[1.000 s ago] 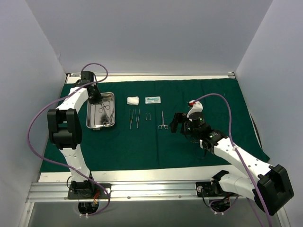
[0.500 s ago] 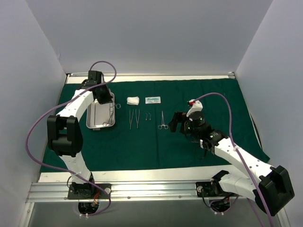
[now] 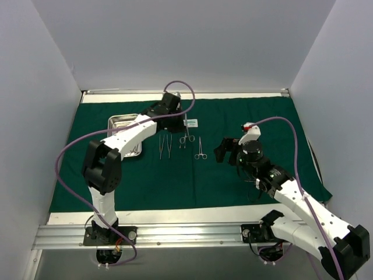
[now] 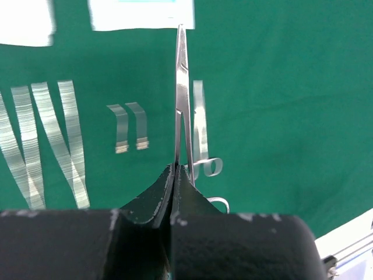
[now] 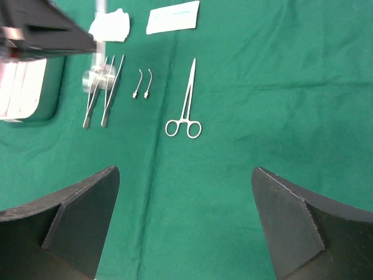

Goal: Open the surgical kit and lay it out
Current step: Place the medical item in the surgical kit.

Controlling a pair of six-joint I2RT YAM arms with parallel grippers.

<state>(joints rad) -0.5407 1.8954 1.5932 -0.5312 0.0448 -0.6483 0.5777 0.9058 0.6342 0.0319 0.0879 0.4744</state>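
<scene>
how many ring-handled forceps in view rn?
2. One forceps lies flat on the green cloth, at the row's right end. The other forceps is clamped in the left pincer, above the cloth. The left arm covers part of the tray, so more could be hidden.

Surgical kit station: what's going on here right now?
The left end effector is shut on ring-handled forceps, held above the green cloth over the laid-out row: tweezers, two small curved pieces, a second pair of forceps. Gauze and a white packet lie behind the row; the steel tray sits at left. The right end effector hangs open and empty.
</scene>
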